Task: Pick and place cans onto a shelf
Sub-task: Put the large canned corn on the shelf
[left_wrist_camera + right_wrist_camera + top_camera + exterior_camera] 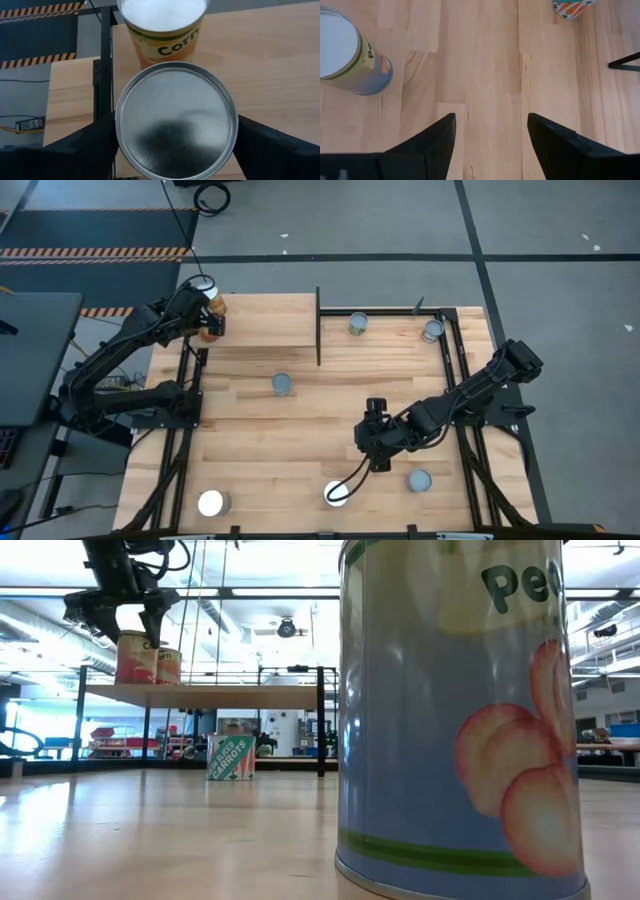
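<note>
My left end effector (175,150) is spread around a can (176,120) standing upright on the shelf (270,60). Another can (162,25) touches it at twelve o'clock, so I lift straight up.

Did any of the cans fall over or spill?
No, nothing stands out. Every can in view stands upright: two on the shelf under the left gripper, the carrots can and the rest on the table. Nothing is spilled or visibly dented.
</note>
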Tool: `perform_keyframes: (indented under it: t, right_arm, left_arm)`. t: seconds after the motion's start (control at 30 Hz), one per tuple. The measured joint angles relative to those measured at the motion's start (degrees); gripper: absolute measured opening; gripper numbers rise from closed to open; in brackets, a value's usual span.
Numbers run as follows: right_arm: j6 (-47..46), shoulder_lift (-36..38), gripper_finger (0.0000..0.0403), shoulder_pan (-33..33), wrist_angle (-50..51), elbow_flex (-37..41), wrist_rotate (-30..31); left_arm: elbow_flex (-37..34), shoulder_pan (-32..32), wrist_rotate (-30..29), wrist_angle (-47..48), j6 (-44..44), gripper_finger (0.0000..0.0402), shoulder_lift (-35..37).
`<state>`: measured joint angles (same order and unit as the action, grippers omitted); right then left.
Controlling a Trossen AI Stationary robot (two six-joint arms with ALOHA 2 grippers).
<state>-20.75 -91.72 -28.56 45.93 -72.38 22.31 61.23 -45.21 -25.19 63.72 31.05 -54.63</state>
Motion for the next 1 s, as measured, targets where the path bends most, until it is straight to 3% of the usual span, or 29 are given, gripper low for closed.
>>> perform_keyframes:
  t: [0.7,1.0]
  right_arm:
    - [-0.06,-0.02,0.0254,0.01,0.04,0.0,-3.13]
    - [0.15,-0.03,0.0254,0.0,0.06,0.0,-3.1]
  left_arm:
    - [0.0,0.0,2.13,0.87,-0.25,0.0348,0.0]
    - [0.0,0.0,2.07,0.83,-0.24,0.032,0.02]
